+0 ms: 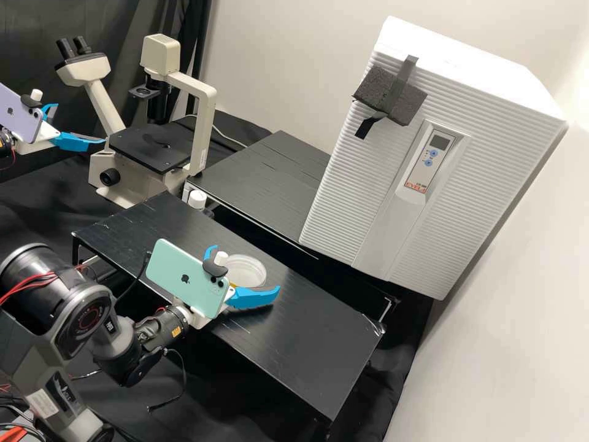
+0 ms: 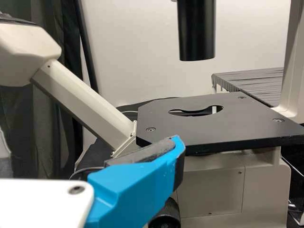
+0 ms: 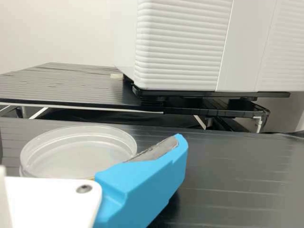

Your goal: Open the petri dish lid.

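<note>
My left gripper [image 1: 80,123] and right gripper [image 1: 245,268] are standing open; the petri dish [image 1: 250,270] is sitting on the black platform [image 3: 237,180] beside the right one. I'm favouring a gentle, level pinch on the lid [image 3: 78,149] alone.

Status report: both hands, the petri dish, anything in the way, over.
Left hand open, near microscope. Right hand open, at petri dish. Dish on black platform, lid apparently on. No obstruction seen.

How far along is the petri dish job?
Looks done: right tool positioned at the petri dish, fingers open around it.

In hand: apparently lining up the grasp; nothing gripped.

Remaining: grip the lid, which looks to be on, and lift it off.
</note>
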You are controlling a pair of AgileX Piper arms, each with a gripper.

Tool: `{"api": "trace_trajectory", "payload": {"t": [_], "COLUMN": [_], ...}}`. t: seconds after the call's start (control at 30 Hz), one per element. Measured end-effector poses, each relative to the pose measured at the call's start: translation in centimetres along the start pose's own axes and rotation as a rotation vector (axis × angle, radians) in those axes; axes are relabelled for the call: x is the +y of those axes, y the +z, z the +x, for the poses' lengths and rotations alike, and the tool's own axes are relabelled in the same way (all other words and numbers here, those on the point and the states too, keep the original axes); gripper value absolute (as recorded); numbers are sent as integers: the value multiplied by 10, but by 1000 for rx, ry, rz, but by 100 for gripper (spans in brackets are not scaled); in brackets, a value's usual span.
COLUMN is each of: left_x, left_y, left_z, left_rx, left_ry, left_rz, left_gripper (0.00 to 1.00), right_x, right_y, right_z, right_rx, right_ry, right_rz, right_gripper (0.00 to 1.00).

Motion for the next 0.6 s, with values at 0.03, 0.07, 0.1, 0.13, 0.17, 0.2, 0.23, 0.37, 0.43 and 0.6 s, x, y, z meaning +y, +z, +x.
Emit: {"api": "trace_trajectory", "payload": {"t": [0.03, 0.07, 0.1, 0.13, 0.17, 0.2, 0.23, 0.37, 0.43, 0.6], "left_x": [0, 0, 0, 0, 0, 0, 0, 0, 0, 0], "left_y": [0, 0, 0, 0, 0, 0, 0, 0, 0, 0], "left_z": [0, 0, 0, 0, 0, 0, 0, 0, 0, 0], "left_rx": [0, 0, 0, 0, 0, 0, 0, 0, 0, 0], "left_ry": [0, 0, 0, 0, 0, 0, 0, 0, 0, 0], "left_rz": [0, 0, 0, 0, 0, 0, 0, 0, 0, 0], "left_gripper": [100, 100, 100, 100, 100, 100, 100, 100, 100, 100], "right_x": [0, 0, 0, 0, 0, 0, 0, 0, 0, 0], "right_y": [0, 0, 0, 0, 0, 0, 0, 0, 0, 0], "right_z": [0, 0, 0, 0, 0, 0, 0, 0, 0, 0], "right_rx": [0, 0, 0, 0, 0, 0, 0, 0, 0, 0], "right_ry": [0, 0, 0, 0, 0, 0, 0, 0, 0, 0], "right_rz": [0, 0, 0, 0, 0, 0, 0, 0, 0, 6], "right_gripper": [0, 0, 0, 0, 0, 0, 0, 0, 0, 0]}}
